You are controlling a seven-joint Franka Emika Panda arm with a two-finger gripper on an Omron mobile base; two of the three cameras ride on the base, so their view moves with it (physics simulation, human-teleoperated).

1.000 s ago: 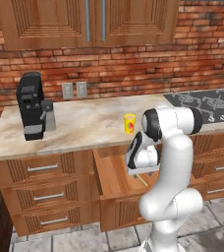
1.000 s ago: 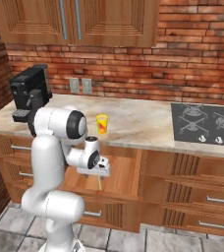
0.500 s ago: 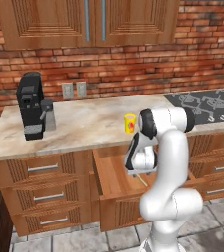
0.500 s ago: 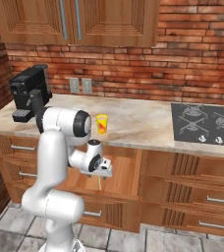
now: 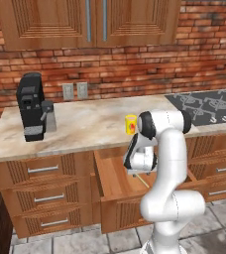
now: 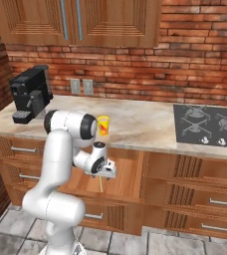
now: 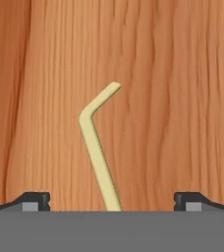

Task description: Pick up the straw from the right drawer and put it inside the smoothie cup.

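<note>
The right drawer (image 5: 113, 179) stands pulled out below the counter, its plank floor (image 6: 129, 174) showing. The straw (image 7: 97, 157), thin and pale yellow with a bent end, lies flat on that floor. My gripper (image 7: 111, 202) hangs just above it, pointing down, open, with the straw's near end midway between the two fingertips (image 7: 34, 201). From the base cameras the gripper (image 5: 139, 171) (image 6: 105, 174) sits low inside the drawer, and a bit of straw (image 5: 142, 181) (image 6: 100, 185) pokes out beneath it. The yellow smoothie cup (image 5: 130, 124) (image 6: 103, 125) stands upright on the counter behind the drawer.
A black coffee machine (image 5: 30, 106) (image 6: 30, 94) with a grey jug stands at the counter's left. A black stove top (image 5: 209, 105) (image 6: 210, 124) lies at the right. Closed drawers with silver handles (image 5: 41, 169) flank the open one. Wall cabinets hang above.
The hand has moved a little toward the back of the drawer, and the arm's upper joints have shifted slightly left. The jaws stay open.
</note>
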